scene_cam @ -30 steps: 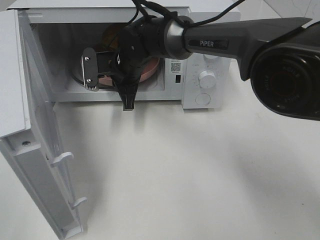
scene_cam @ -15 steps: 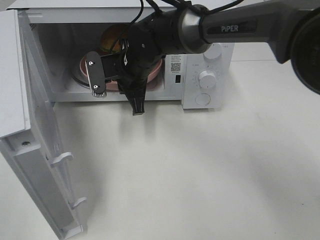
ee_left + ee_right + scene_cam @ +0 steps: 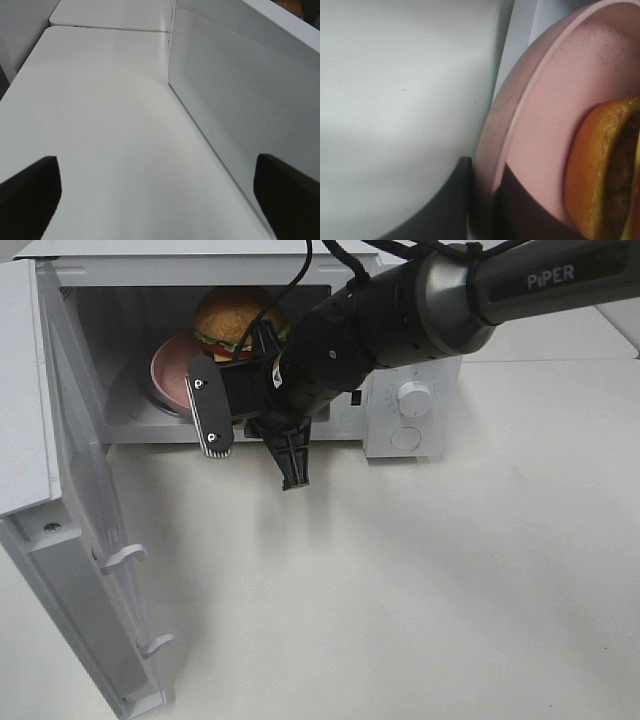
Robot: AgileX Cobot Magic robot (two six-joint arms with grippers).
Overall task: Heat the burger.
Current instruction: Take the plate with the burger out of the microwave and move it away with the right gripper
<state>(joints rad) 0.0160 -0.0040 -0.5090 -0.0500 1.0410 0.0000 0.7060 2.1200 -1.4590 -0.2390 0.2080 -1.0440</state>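
A: Inside the white box-shaped microwave oven [image 3: 410,430]?

B: 1 wide round pink plate [image 3: 168,365]. On it, 1 small round burger [image 3: 232,318] with a golden-brown bun, green lettuce and yellow cheese. Sitting toward the back of the plate, deep in the oven.

A: And the white oven door [image 3: 75,540]?

B: Swung wide open, out on the left of the high view, over the flat white table [image 3: 450,590]. 2 round white knobs [image 3: 413,398] on the oven's right side.

A: Right gripper [image 3: 482,205]?

B: Pressed together on the near rim of the pink plate, pinching it. Shown by the right wrist view: 1 dark finger [image 3: 455,200] on the outside of the rim, and a dark patch over the plate on the other side. From up high, seen at the end of the thick black arm [image 3: 400,310] reaching across the oven mouth.

A: Left gripper [image 3: 160,200]?

B: Spread wide, holding nothing. 2 dark fingertips [image 3: 30,195], well apart, with only bare white table between. Not seen from up high.

A: Anything more from the left wrist?

B: A white dotted panel [image 3: 240,100] standing up from the table, near the gripper. Door or oven side? Cannot tell. Burger and plate seen only from up high and from the right wrist.
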